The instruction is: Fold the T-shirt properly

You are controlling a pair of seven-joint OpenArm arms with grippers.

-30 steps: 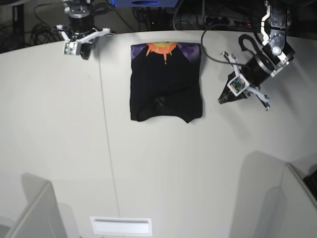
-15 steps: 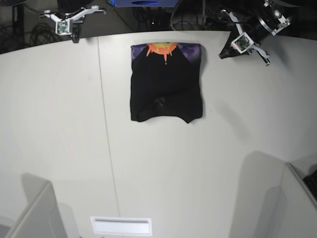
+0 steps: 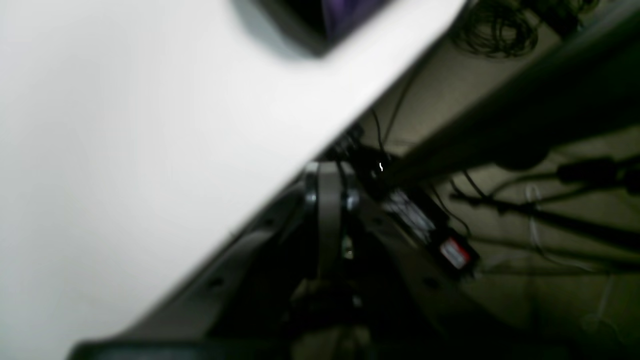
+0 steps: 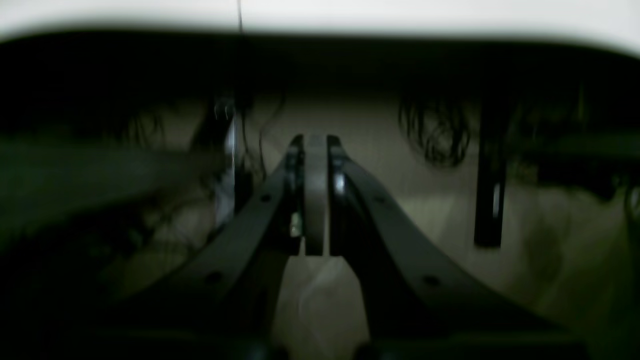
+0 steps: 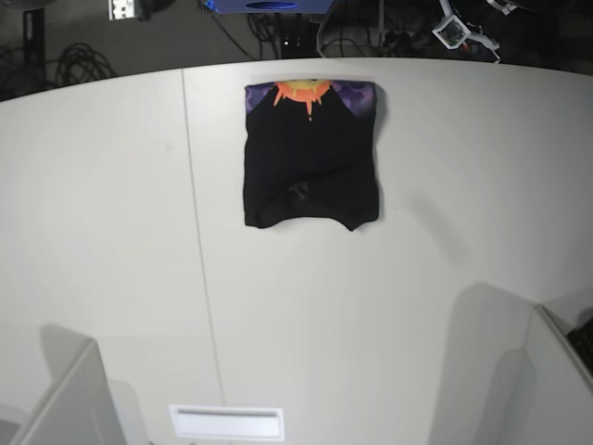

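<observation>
The T-shirt point(image 5: 310, 153) lies folded into a black rectangle at the back middle of the white table point(image 5: 93, 232), with its orange-and-purple print showing along the far edge. One corner of the T-shirt point(image 3: 327, 17) shows at the top of the left wrist view. My left gripper point(image 5: 460, 32) hangs beyond the table's back edge at the top right, well clear of the shirt. In its wrist view the left gripper point(image 3: 327, 170) is shut on nothing. My right gripper point(image 5: 125, 9) sits at the top left edge, and the right gripper point(image 4: 315, 140) is shut and empty over the floor.
Cables point(image 5: 352, 37) and a blue unit point(image 5: 269, 5) lie behind the table's back edge. Grey partitions stand at the front left point(image 5: 65, 399) and front right point(image 5: 547, 371). A white slot plate point(image 5: 227, 422) sits at the front edge.
Both arms have drawn back and up from the table toward the rear, nearly leaving the base view. The T-shirt has not moved.
</observation>
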